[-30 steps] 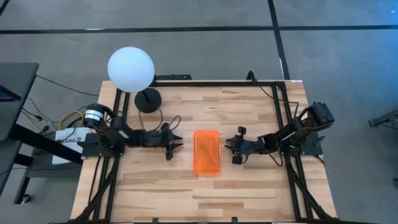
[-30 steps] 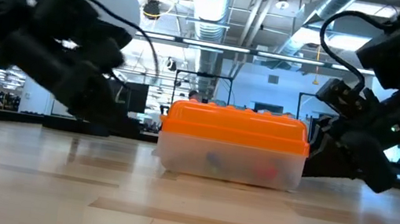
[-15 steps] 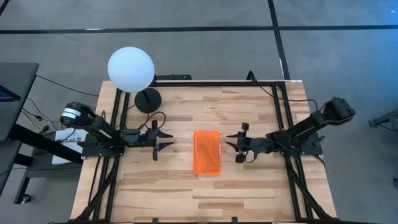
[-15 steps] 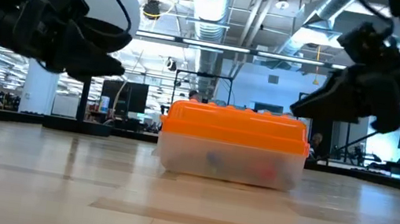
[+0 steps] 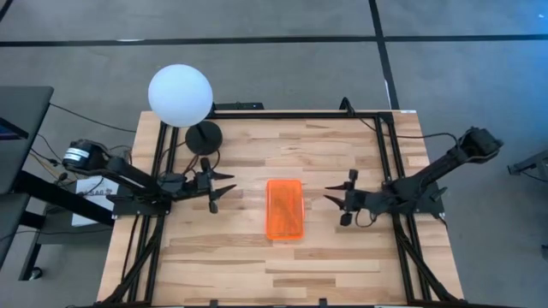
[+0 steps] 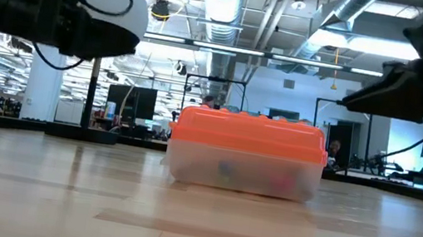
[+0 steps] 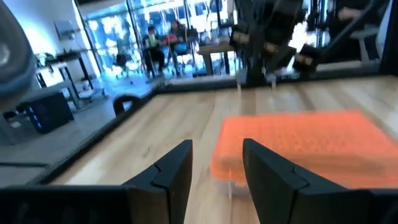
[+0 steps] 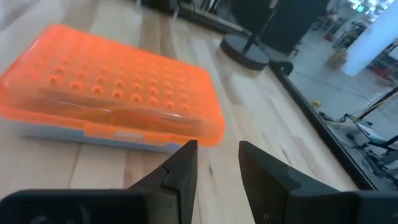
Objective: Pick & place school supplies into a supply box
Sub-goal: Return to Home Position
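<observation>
The supply box point(image 5: 285, 209), clear with an orange lid, stands shut on its base at the table's middle and also shows in the low view point(image 6: 246, 153). The school supplies show only as dim coloured shapes point(image 6: 225, 169) behind its clear wall. My left gripper point(image 5: 229, 184) hovers open to the box's left, above the table, pointing at the box point(image 7: 298, 140). My right gripper point(image 5: 328, 197) hovers open to the box's right, likewise raised and pointing at the box point(image 8: 112, 102). Neither touches anything.
A white globe lamp point(image 5: 180, 96) on a black base point(image 5: 204, 137) stands at the table's far left corner, close behind my left arm. Black frame rails point(image 5: 387, 162) run along the table's sides. People sit in the room beyond point(image 7: 161, 43).
Both arms have drawn back from the box and risen. My left gripper has moved toward the table's left edge, my right gripper toward the right edge. The box has stayed where it was.
</observation>
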Controlling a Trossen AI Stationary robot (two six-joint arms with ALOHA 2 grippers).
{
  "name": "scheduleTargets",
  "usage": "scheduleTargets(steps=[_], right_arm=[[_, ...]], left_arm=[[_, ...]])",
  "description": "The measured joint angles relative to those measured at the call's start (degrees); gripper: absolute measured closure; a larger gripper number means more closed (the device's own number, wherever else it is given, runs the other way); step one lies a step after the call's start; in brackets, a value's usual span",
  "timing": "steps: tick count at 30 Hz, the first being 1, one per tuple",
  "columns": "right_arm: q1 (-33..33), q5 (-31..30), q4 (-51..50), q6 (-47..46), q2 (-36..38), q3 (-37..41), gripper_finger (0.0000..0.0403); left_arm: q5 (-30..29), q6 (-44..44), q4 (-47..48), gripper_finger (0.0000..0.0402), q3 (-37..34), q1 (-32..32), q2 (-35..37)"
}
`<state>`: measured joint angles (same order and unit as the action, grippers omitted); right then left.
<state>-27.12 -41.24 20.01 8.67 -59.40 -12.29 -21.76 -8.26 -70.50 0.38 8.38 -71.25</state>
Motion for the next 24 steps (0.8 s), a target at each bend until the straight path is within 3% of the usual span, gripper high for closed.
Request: scheduleTargets(steps=[9,16,24], right_arm=[[-2.68,2.26,22.07,10.83,9.98,11.89,0.029],[-0.47,7.82,21.39,15.62,14.54,11.86,0.029],[9.21,15.0,18.12,17.72,20.29,11.88,0.029]], left_arm=[[-0.09,-0.37,17.55,0.0265,0.04,0.0,17.29],[-0.09,-0.04,30.96,0.0265,0.07,0.0,31.25],[-0.09,1.91,48.83,0.0265,0.07,0.0,45.38]])
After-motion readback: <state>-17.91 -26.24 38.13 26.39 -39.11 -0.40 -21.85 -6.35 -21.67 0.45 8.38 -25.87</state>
